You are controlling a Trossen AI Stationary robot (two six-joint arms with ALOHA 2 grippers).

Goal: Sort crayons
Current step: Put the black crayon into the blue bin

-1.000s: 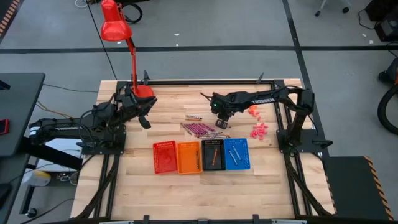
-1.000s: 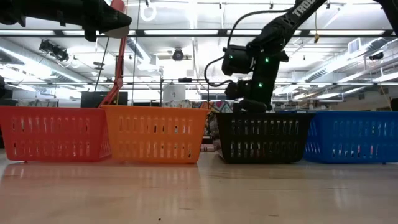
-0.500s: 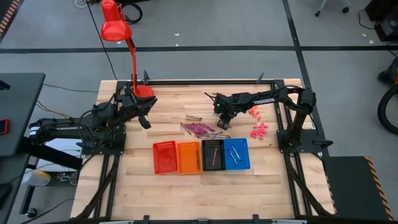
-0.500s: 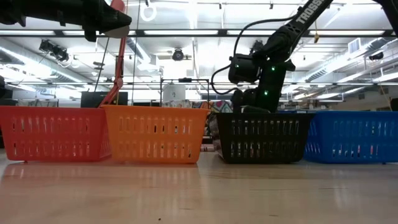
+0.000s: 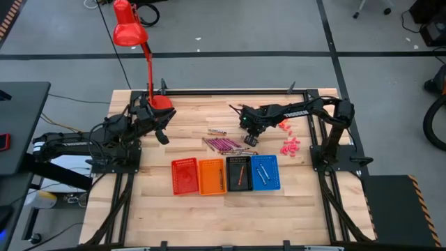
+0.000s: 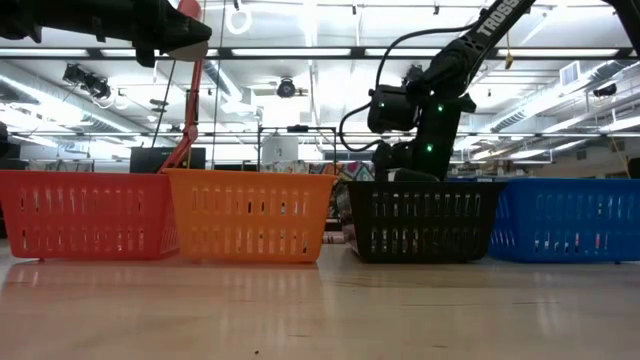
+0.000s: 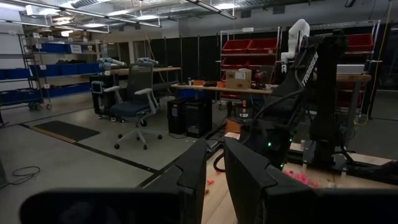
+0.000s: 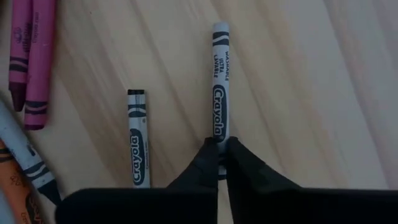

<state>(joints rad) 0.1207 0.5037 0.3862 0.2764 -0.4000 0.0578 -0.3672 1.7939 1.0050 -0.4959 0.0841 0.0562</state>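
Right gripper (image 8: 219, 155) down on the desk (image 5: 188, 132), shut and empty by a grey crayon (image 8: 219, 87).
I see the crayon lying flat, running straight ahead from the fingertips; a second grey crayon (image 8: 138, 140) lies just beside, magenta crayons (image 8: 31, 56) farther off. Left gripper (image 5: 162, 132) waits well apart, fingers slightly parted.

Wood table (image 5: 209, 209) w/ 4 baskets (image 5: 225, 175), crayons (image 5: 221, 144), pink bits (image 5: 290, 146), lamp (image 5: 132, 42).

Four baskets (image 5: 226, 175) in a row; two arms; one lamp (image 5: 129, 33); the crayons (image 5: 224, 143) too bunched to count.
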